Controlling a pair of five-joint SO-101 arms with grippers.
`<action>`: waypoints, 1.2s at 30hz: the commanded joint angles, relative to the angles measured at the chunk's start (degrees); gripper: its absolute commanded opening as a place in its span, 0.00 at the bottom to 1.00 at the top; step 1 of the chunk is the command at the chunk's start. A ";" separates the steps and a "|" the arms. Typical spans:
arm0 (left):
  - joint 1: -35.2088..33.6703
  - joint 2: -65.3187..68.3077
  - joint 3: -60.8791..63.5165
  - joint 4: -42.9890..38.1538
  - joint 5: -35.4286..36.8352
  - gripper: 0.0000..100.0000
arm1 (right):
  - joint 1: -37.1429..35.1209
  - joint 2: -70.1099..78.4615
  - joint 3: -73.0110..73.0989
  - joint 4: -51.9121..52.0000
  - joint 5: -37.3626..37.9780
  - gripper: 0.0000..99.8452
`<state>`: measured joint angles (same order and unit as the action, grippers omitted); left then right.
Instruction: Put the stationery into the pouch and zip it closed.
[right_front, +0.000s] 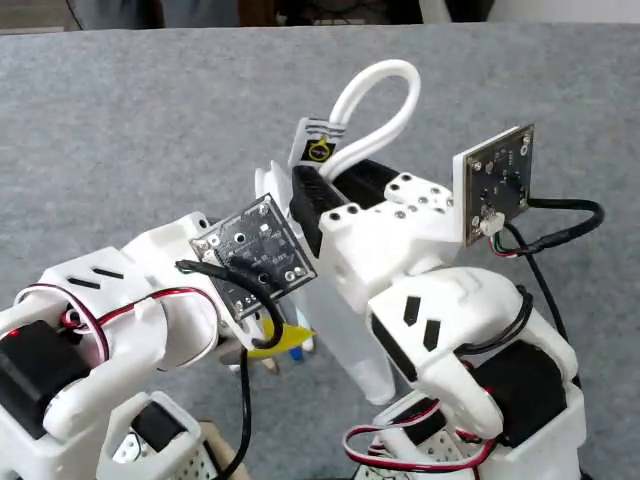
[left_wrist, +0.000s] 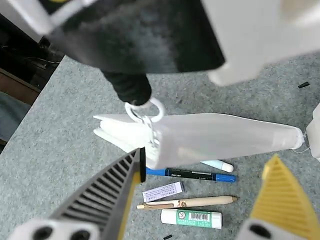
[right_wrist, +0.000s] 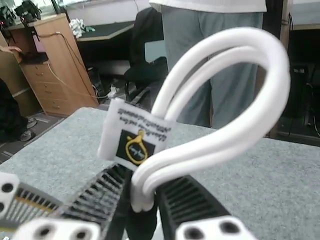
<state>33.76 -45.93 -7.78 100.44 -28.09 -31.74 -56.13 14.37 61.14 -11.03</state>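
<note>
Right hand (right_wrist: 142, 200) clamped tight on the white loop strap (right_wrist: 240, 100) of the pouch (left_wrist: 215, 137), which hangs from it over mid-bench (left_wrist: 65, 125). Left hand (left_wrist: 208, 157) spread wide, gripping nothing, near the pouch's zip ring (left_wrist: 150, 110). Blue pen (left_wrist: 192, 174), beige pen (left_wrist: 187, 202) and white tube (left_wrist: 191, 218) lie on the bench just beside the pouch.
</note>
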 joint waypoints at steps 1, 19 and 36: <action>0.92 -0.35 -0.31 0.18 -0.44 0.37 | 0.62 -0.66 -1.01 0.35 0.00 0.01; 1.10 -0.35 1.27 0.26 2.29 0.37 | 0.53 -2.95 -1.27 3.43 -0.09 0.01; 1.01 -5.71 8.92 -0.09 7.74 0.37 | 0.44 -3.12 -0.92 3.52 -0.35 0.01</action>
<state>34.11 -50.33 0.48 100.44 -21.58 -31.74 -58.77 14.37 64.48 -11.03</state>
